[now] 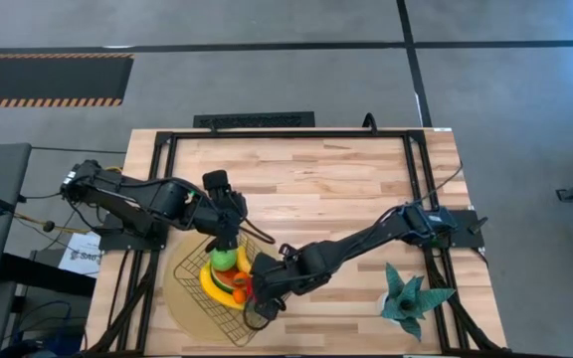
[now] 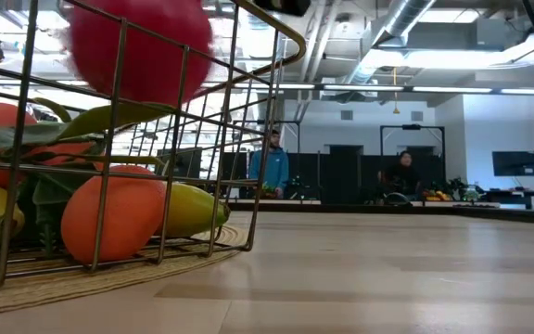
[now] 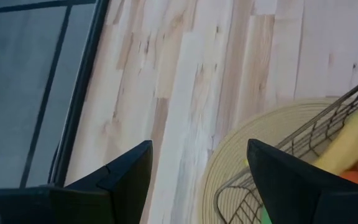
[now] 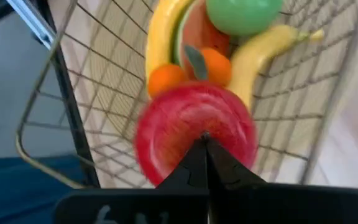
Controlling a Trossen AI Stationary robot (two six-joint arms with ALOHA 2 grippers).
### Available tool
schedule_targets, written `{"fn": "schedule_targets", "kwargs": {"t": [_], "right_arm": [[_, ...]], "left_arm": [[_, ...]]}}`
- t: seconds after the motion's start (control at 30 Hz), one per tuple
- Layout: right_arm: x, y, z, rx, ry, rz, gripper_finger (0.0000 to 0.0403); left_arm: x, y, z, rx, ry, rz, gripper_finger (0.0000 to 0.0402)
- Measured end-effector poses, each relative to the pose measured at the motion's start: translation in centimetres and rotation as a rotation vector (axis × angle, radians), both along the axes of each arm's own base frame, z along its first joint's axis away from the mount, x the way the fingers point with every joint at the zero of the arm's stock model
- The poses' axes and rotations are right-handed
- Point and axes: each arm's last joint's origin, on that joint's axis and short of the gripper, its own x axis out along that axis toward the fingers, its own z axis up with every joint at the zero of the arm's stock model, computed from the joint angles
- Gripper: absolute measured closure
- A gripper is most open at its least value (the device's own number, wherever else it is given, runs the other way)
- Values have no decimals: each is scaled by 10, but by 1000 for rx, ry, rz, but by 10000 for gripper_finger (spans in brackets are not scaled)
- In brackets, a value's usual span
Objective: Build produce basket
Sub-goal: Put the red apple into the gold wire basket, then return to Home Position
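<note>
The dark wire basket (image 1: 189, 281) sits on a round tan disc (image 1: 172, 303) near the table's near-left side. Inside lie two yellow bananas (image 4: 157, 34), a green apple (image 4: 244, 14), small leafy oranges (image 4: 166, 79) and a red-orange slice (image 4: 197, 31). My right gripper (image 4: 205, 140) is shut over the basket's right part, with the shiny red round fruit (image 4: 194, 130) right below its tips. In the low view the red fruit (image 2: 137, 42) shows high up inside the basket (image 2: 276, 37). My left gripper (image 3: 201, 168) is open over the basket's far edge, above the apple (image 1: 224, 259). My right gripper has its fingers shut together on the top of the red fruit (image 4: 205, 132), coming from above and pointing down. The fingertips hide which small part they pinch. The fruit hangs below them, clear above the other fruits in the basket, and shows blurred.
A teal spiky-leaved plant (image 1: 411, 298) stands near the table's near-right corner. A dark frame (image 1: 286, 134) runs round the table top. Bare wood lies across the middle and far side. People stand far off in the room (image 2: 272, 167).
</note>
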Motion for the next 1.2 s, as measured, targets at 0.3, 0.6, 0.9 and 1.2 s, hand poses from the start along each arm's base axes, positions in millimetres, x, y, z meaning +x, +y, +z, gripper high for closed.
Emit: {"fn": "schedule_targets", "kwargs": {"t": [0.3,0.6,0.9,1.2], "right_arm": [[5,-4,-12,34,50,11,403],[7,-12,-10,36,60,67,374],[7,-12,-11,33,66,69,308],[-18,-41,32,-32,154,17,274]], "left_arm": [[-2,0,-1,-1,28,-4,153],[-3,1,-1,-3,34,-5,153],[-3,1,-1,-3,34,-4,153],[-20,0,10,20,-6,14,153]]}}
